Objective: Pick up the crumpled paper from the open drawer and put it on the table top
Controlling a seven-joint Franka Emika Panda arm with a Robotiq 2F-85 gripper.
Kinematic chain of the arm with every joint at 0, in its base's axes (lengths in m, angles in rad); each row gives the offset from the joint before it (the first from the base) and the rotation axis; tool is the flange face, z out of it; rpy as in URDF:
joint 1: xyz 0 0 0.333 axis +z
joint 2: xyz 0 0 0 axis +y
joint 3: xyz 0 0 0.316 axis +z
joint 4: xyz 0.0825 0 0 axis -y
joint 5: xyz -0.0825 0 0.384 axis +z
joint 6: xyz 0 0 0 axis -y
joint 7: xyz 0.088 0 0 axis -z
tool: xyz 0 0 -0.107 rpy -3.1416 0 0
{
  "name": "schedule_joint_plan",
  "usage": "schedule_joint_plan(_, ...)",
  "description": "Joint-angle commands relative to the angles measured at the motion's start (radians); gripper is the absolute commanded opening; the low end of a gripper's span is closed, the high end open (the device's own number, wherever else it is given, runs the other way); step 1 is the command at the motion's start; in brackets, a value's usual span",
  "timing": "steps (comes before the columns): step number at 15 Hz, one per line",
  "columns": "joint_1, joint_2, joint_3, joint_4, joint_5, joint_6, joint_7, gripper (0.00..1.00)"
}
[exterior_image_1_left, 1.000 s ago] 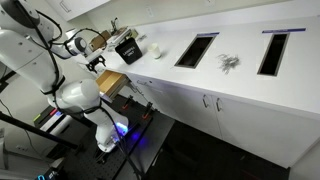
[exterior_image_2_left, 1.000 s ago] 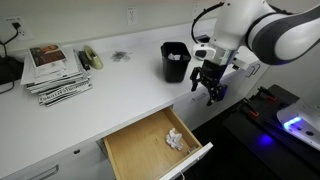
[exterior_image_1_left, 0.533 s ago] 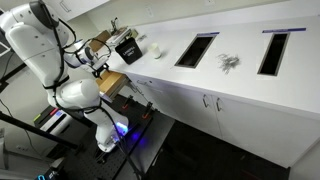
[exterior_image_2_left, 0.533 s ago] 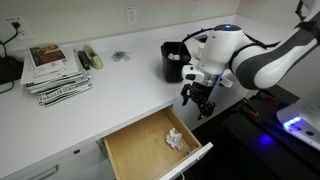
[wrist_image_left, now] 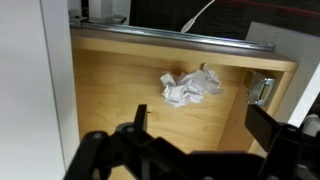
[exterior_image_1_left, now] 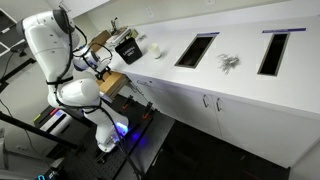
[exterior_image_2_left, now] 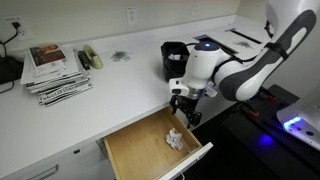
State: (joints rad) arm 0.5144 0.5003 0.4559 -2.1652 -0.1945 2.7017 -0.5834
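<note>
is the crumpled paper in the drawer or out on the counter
In the open drawer. The crumpled paper lies on its wooden floor; the gripper hangs above it, jaws open.

In an exterior view, the shallow open drawer [exterior_image_2_left: 135,150], light-brown wood inside with a white front panel, juts out at the lower middle of the frame, below the long smooth white table top [exterior_image_2_left: 115,90]. A crumpled white paper [exterior_image_2_left: 176,139] lies on the drawer floor toward its right end. The black gripper [exterior_image_2_left: 183,114] of the bulky white robot arm [exterior_image_2_left: 235,75] hangs just above that paper (fingers pointing down). A black square container [exterior_image_2_left: 175,60] stands on the table top behind.
</note>
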Motion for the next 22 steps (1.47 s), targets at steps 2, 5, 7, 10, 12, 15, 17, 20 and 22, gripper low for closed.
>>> schedule_joint_plan(2,0.043,0.118,-0.015,0.128,-0.077,-0.021,0.066,1.00)
schedule_joint_plan(5,0.073,0.183,-0.028,0.189,-0.111,-0.035,0.099,1.00)
schedule_joint_plan(7,0.104,0.215,-0.053,0.225,-0.137,-0.054,0.127,1.00)
schedule_joint_plan(10,0.133,0.253,-0.079,0.269,-0.154,-0.076,0.155,1.00)
schedule_joint_plan(12,0.142,0.278,-0.086,0.295,-0.153,-0.088,0.160,1.00)
schedule_joint_plan(15,0.153,0.306,-0.098,0.329,-0.154,-0.111,0.163,1.00)
schedule_joint_plan(17,0.162,0.316,-0.112,0.346,-0.156,-0.128,0.170,1.00)
schedule_joint_plan(20,0.162,0.326,-0.109,0.362,-0.140,-0.171,0.180,1.00)
schedule_joint_plan(22,0.158,0.334,-0.101,0.372,-0.136,-0.198,0.176,0.75)
